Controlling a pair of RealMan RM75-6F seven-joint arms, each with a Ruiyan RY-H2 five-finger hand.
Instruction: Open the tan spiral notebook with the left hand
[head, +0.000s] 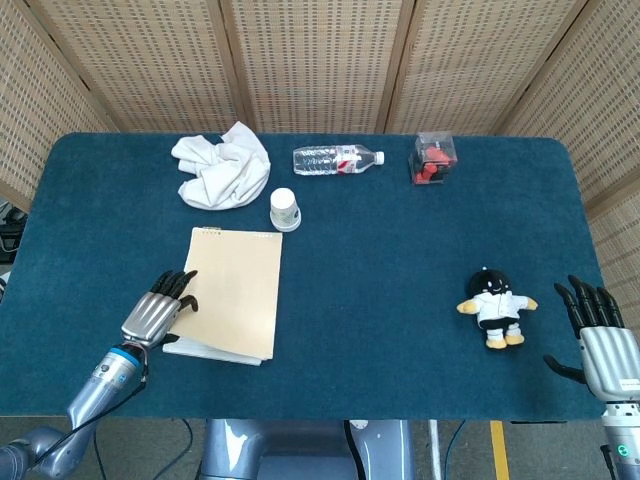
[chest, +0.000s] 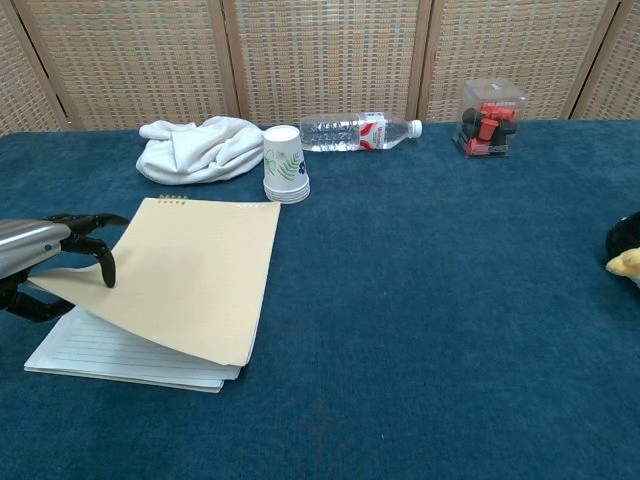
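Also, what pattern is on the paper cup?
White paper cup with green leaf print; the chest view shows it best.

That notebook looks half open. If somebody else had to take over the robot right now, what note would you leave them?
Left hand: pinching the left edge of the notebook's tan cover, thumb beneath and fingers on top.
Right hand: idle at the near right edge of the table, fingers spread, holding nothing.
Notebook: lies near left on the table, spiral at its far edge, next to the paper cup.
Done: the cover's near left side is raised, so lined pages show under it.
Left: swing the cover over the spiral until it lies flat, then let go.
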